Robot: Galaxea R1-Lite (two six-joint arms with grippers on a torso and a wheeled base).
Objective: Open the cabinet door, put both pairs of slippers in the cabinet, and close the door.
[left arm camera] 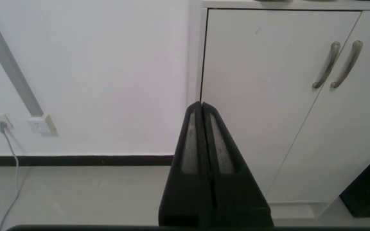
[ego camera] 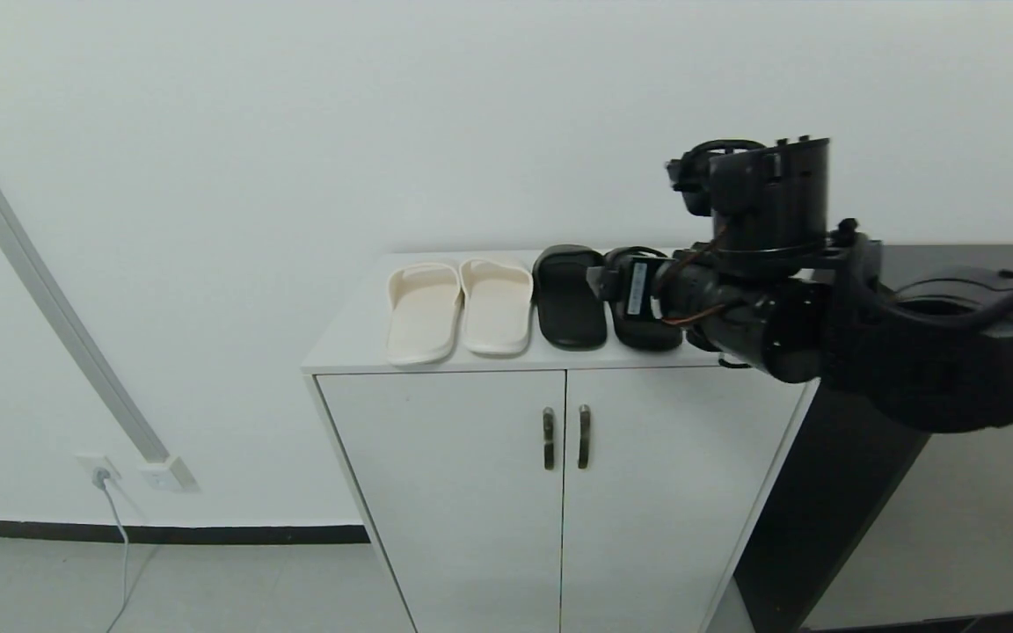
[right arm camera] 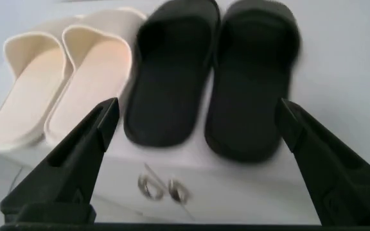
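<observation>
**Slippers Wait on Top of Shut Cabinet**

Both doors of the white two-door cabinet (ego camera: 471, 492) are closed. The pair of cream moulded slippers (ego camera: 423, 312) and the pair of black moulded slippers (ego camera: 570, 299) lie side by side on its top. The right gripper (right arm camera: 198, 106) hovers over the black pair, spread wide and empty. The left gripper (left arm camera: 202, 112), clenched on nothing, is held well back, pointing toward the cabinet's left edge. Opening, loading and closing all appear still to do.

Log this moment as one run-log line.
cabinet doors: shut | cream slippers: on cabinet top | black slippers: on cabinet top | right gripper: open, at black slippers | left gripper: shut, facing cabinet doors
</observation>
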